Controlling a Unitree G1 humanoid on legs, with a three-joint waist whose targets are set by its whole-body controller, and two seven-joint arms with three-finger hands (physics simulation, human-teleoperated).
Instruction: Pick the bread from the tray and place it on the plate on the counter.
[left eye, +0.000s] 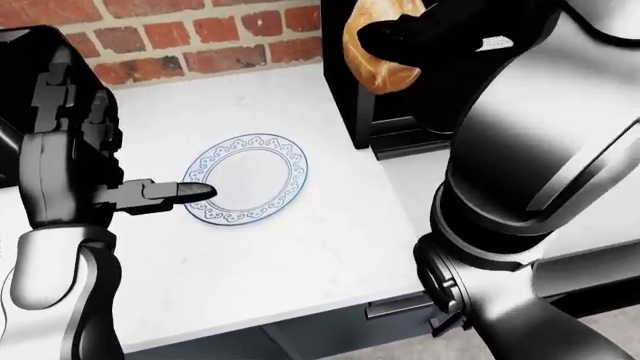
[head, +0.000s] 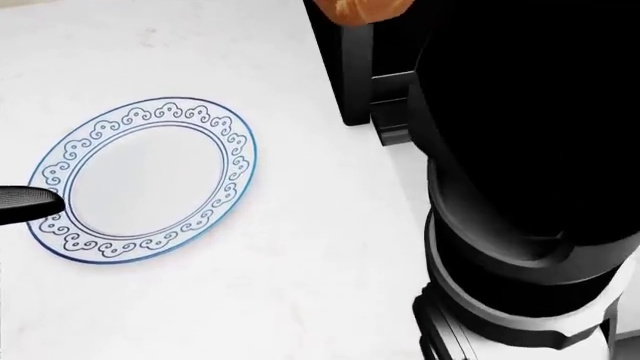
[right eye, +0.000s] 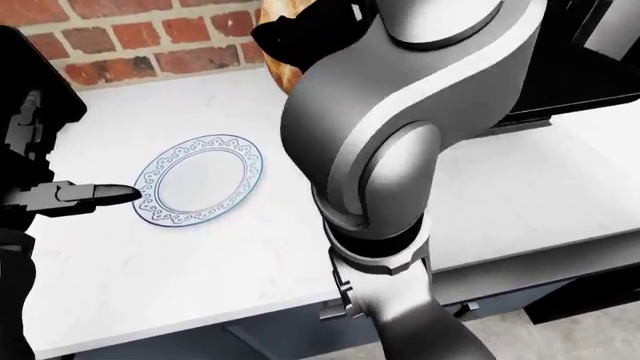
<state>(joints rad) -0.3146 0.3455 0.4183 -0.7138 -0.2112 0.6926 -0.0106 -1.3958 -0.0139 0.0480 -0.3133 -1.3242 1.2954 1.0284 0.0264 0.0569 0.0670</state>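
Note:
My right hand (left eye: 420, 34) is shut on the golden-brown bread (left eye: 378, 56) and holds it high at the top of the left-eye view, above the counter's right part and to the right of the plate. A sliver of the bread shows at the top of the head view (head: 362, 9). The white plate with a blue scroll rim (head: 240, 161) lies flat and bare on the white counter (head: 290, 262). My left hand (left eye: 165, 195) hovers at the plate's left edge with its fingers stretched out and holds nothing.
A black appliance (left eye: 350, 112) stands on the counter to the right of the plate, under the bread. A red brick wall (left eye: 180, 34) runs behind the counter. My right arm (right eye: 380, 150) fills the middle of the right-eye view and hides part of the counter's middle.

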